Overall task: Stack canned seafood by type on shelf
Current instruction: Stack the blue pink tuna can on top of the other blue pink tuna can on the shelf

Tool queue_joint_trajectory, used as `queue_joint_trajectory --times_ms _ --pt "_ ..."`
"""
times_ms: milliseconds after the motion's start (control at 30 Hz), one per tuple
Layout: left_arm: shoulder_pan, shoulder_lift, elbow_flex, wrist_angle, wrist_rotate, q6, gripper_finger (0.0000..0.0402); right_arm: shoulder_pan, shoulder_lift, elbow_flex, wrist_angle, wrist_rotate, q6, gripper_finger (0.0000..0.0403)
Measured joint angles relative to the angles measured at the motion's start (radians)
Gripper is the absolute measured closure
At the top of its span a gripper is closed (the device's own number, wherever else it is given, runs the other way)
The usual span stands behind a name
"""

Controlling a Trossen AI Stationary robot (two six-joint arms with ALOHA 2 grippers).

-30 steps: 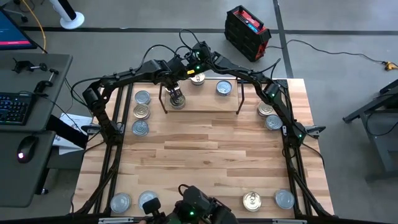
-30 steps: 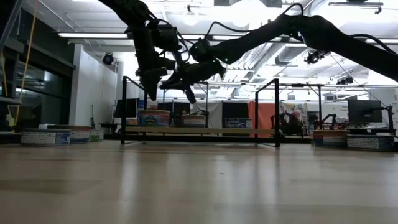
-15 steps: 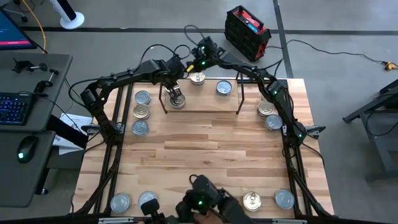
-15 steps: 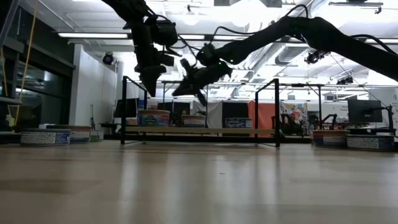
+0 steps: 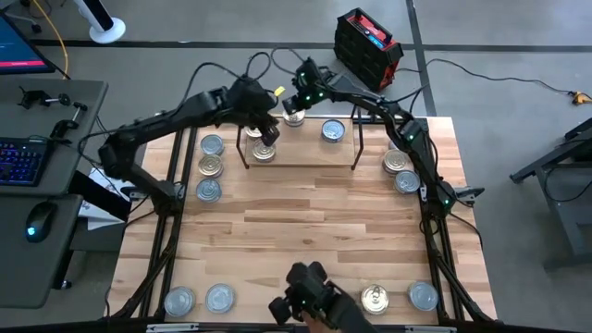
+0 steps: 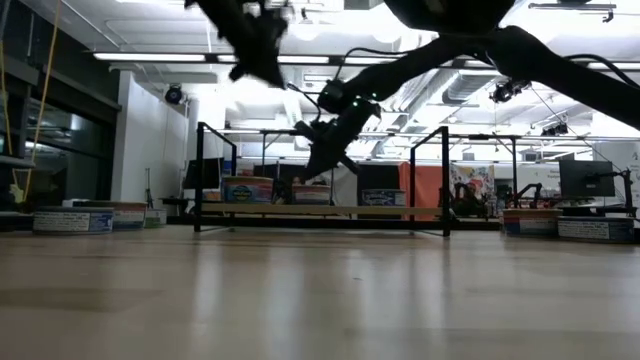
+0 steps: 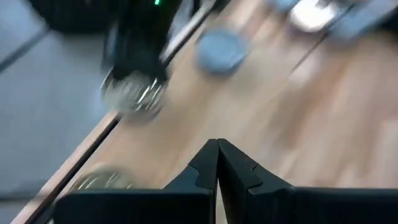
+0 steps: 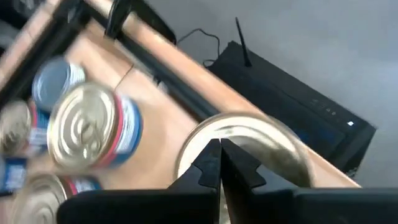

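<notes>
Shelf: low wooden rack [image 5: 305, 159] w/ black wire uprights, at the far middle of the table [image 5: 305, 240].
On shelf: two tins [image 5: 265, 151], one behind the other, at its left end; low view shows tins along the board [image 6: 248, 189].
On shelf, at the back: gold-lid tin [image 5: 294, 117] at table's far edge; silver tin [image 5: 333, 130] just beside it, to the right.
Left-side tins: three in a column left of the shelf [image 5: 211, 166], silver, gold, silver.
Right-side tins: two near the right edge [image 5: 400, 172], touching or nearly so.
Near-edge tins: two silver at near left [image 5: 199, 300]; gold [image 5: 374, 298] and silver [image 5: 423, 295] at near right.
L gripper: [image 7: 217, 163] raised above the shelf's left end, over the tins; fingers pressed together, nothing between them. In high view at [image 5: 263, 125].
R gripper: [image 8: 219, 163] above the gold-lid tin at the back of the shelf, tip pointing down at it; fingers closed tight, empty. Contact w/ tin: can't tell. In high view at [image 5: 296, 100].
Wrist views: motion-blurred.
Off table: black-red case [image 5: 367, 48] on floor beyond far edge; desk w/ keyboard [image 5: 22, 159] to the left.
</notes>
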Motion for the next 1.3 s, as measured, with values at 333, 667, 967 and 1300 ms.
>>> queue_joint_trajectory --times_ms 333,667,967,1300 --pt "-0.297 -0.183 0.0 0.137 -0.128 -0.144 0.0401 0.051 -0.002 0.0 -0.092 0.166 -0.107 0.0403" --pt "-0.69 -0.368 0.0 0.187 -0.312 -0.128 0.0402 0.112 -0.007 0.004 -0.234 0.222 -0.161 0.0403" --pt "-0.857 -0.571 0.0 0.182 -0.406 -0.07 0.0402 0.236 -0.011 0.006 -0.436 0.23 -0.133 0.0403" --pt "-0.869 -0.678 0.0 0.123 -0.406 -0.018 0.0402 0.432 -0.002 -0.001 -0.591 0.194 0.005 0.0403"
